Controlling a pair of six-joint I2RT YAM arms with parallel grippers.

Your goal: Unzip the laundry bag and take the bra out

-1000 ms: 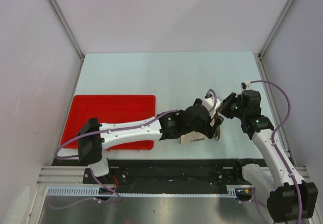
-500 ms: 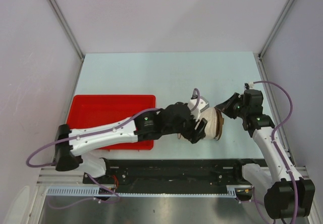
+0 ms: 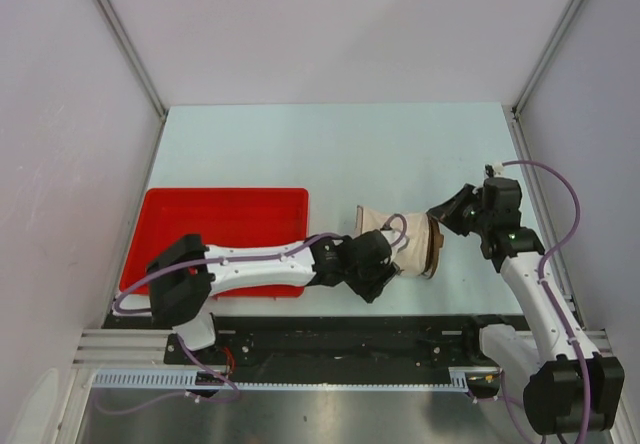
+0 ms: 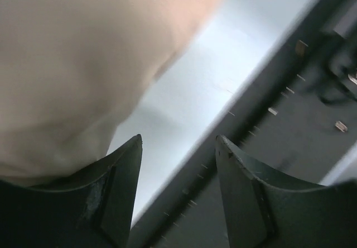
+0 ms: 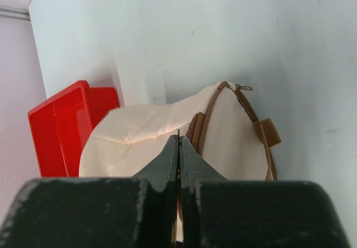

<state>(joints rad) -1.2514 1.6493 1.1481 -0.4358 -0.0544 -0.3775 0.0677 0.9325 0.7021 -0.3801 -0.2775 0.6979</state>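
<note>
Laundry bag point(image 3: 418, 247) needs a firm hold: left tool point(image 4: 178, 142), spread beside it, should clamp it; right tool point(image 5: 178, 138), pressed together at its rim point(image 5: 245, 105), pulls it open.

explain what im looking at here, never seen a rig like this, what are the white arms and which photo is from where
These are two robot arms bolted at the near edge of a table, each ending in a two-finger gripper. The wide picture comes from a fixed camera above and behind them; the other two from a camera on each wrist, with that arm's own dark fingers at the bottom. On the table lie a red tray and a cream laundry bag with a brown rim. The left gripper is open beside the bag, holding nothing. The right gripper is shut, tips at the bag's rim; whether it pinches the zipper is too small to tell. No bra is visible.
</note>
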